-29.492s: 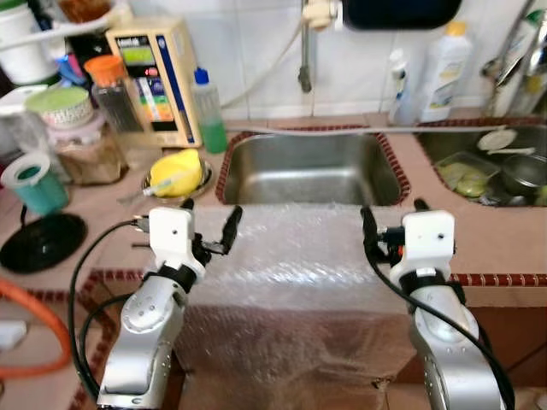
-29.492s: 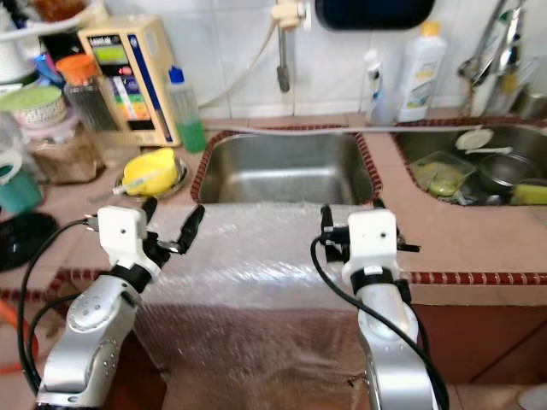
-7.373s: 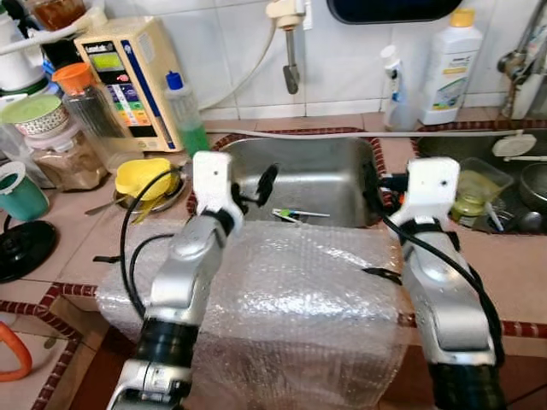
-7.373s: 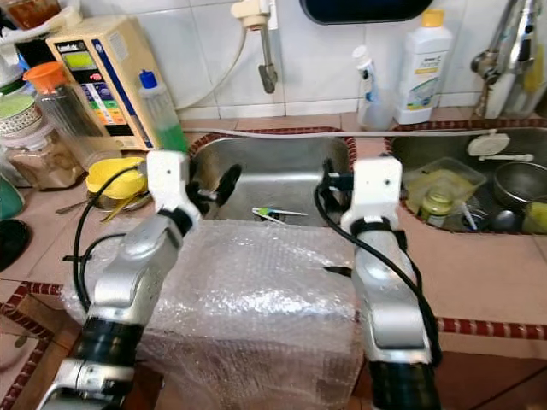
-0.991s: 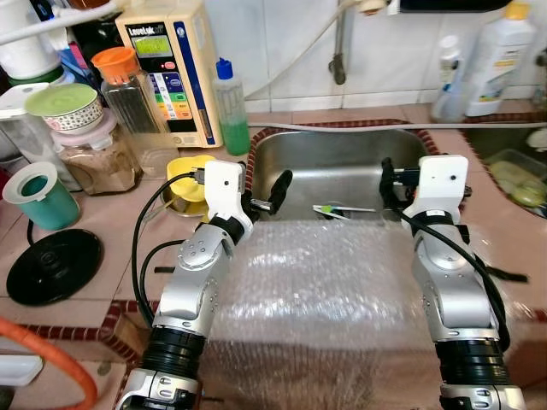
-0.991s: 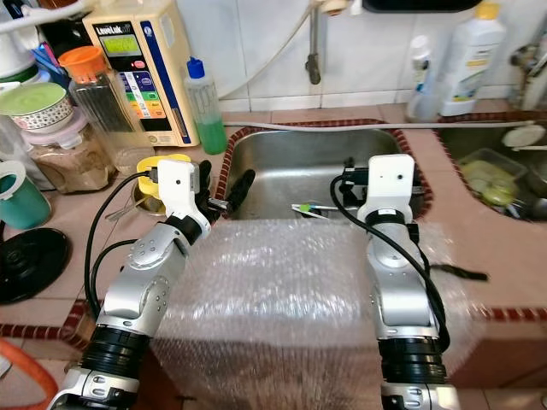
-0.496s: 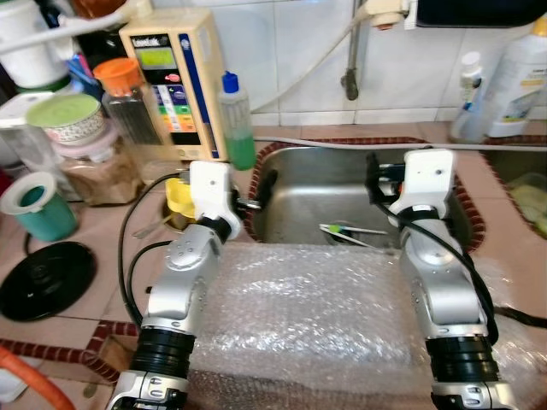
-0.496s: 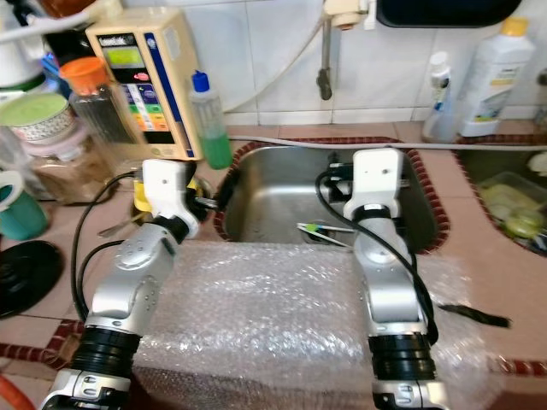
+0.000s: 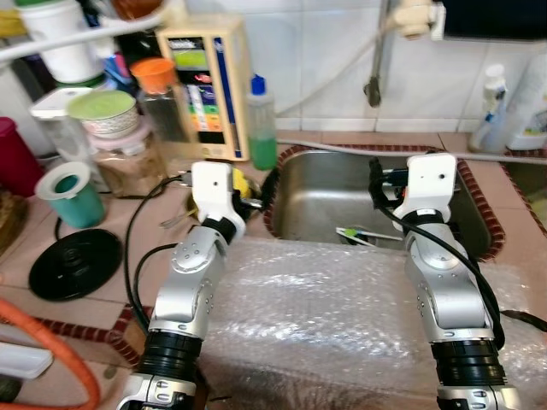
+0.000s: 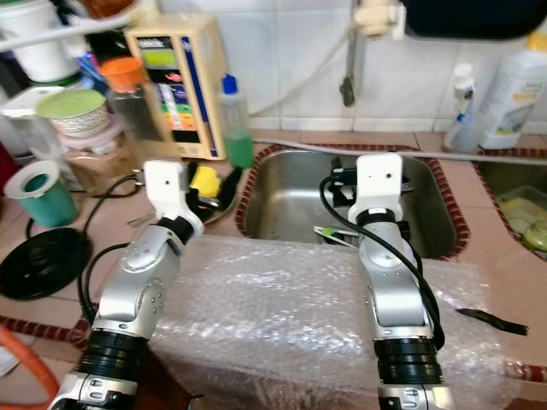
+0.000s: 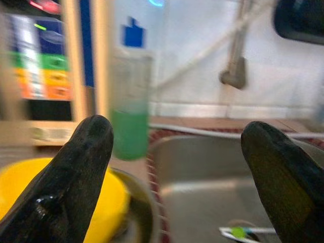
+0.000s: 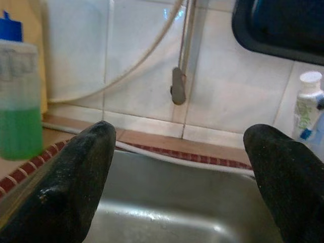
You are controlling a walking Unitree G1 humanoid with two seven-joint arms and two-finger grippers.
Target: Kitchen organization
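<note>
A steel sink (image 9: 342, 192) is set in the tiled counter, with a green-and-white brush (image 9: 363, 235) lying in it. My left gripper (image 9: 259, 190) is open at the sink's left rim, right beside a yellow object (image 11: 115, 202) in a metal bowl (image 11: 144, 220). My right gripper (image 9: 378, 184) is open above the sink's near side, and it points at the tap (image 12: 178, 86). Neither gripper holds anything. A sheet of bubble wrap (image 9: 325, 299) covers the counter's front edge under both arms.
A green soap bottle (image 9: 262, 124) and a beige box with coloured buttons (image 9: 205, 85) stand behind the bowl. Jars (image 9: 107, 128), a teal cup (image 9: 73, 195) and a black lid (image 9: 75, 263) crowd the left. White bottles (image 9: 521, 94) stand at the back right. An orange hose (image 9: 51, 342) crosses the near left.
The whole picture has shifted, so the camera moved. Both grippers stay open at the sink. My left gripper sits a little nearer the yellow object than before.
</note>
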